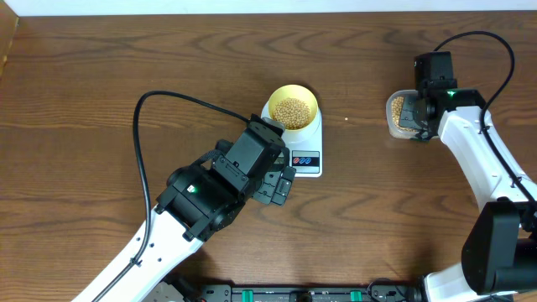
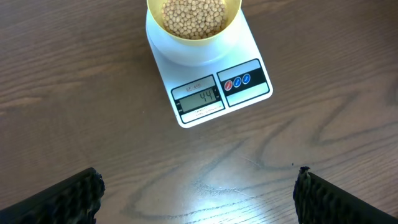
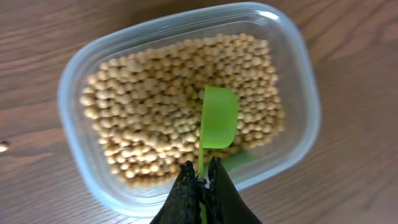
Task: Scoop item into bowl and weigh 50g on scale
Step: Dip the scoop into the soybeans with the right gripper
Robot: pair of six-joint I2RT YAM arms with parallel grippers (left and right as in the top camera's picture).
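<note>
The beans filled the pale yellow bowl, which sat on the round platform of the white scale near the middle of the counter. The scale's display read 44. More beans lay in a clear tub well off to the right.

The right end effector had its fingers pressed together on the thin handle of a green scoop. The scoop's cup hung over the tub's beans near the front wall, and whether it touched them could not be told. The right arm reached up from the counter's near right corner, with its wrist over the tub.

The left end effector stood with its fingers spread wide, empty, over bare counter just in front of the scale's display edge. The left arm slanted in from the near left corner toward the scale. The bowl lay just beyond the left end effector and well apart from the right one.
</note>
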